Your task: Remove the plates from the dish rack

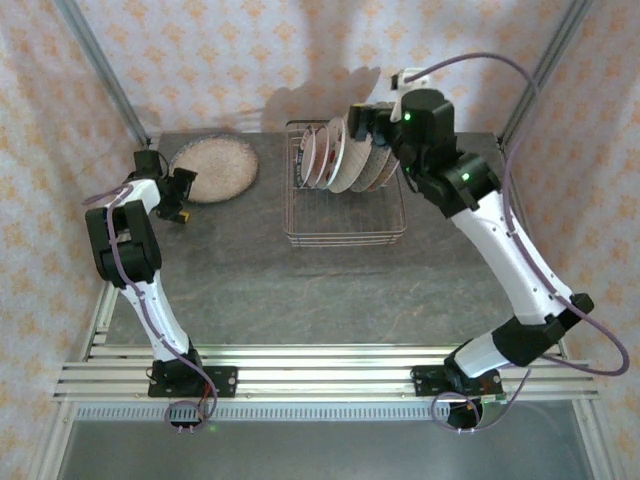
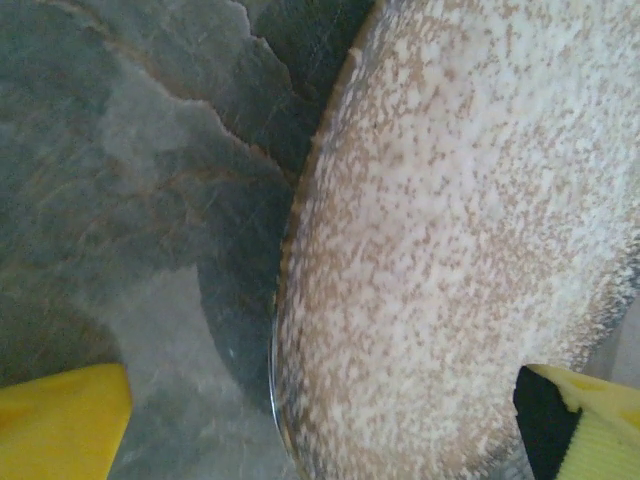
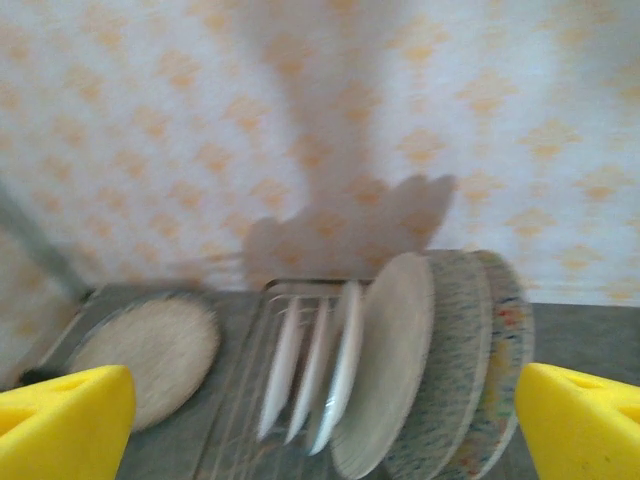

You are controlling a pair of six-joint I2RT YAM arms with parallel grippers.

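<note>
Where the top view looks down, a speckled plate (image 1: pixel 213 170) lies flat on the tabletop (image 1: pixel 300 290) at ten o'clock, well apart from the rack (image 1: pixel 345 225) at twelve. The left pincer (image 1: pixel 178 197) sits at its seven o'clock edge, so this plate looks unloaded. The other plates (image 1: pixel 340 155) stand on edge between the rack's tines. The right pincer (image 1: pixel 362 122) hovers over their tops, probably lining up a grab.

The left wrist view shows what is too small from above. Its fingers (image 2: pixel 60 425) are spread wide at five and seven o'clock, with the plate's rim resting between them and nothing clamped.

In the right wrist view, that pincer's fingers (image 3: pixel 65 420) stand apart and empty. The view also separates the bunched stack into three thin plates at left and three larger ones at right.
</note>
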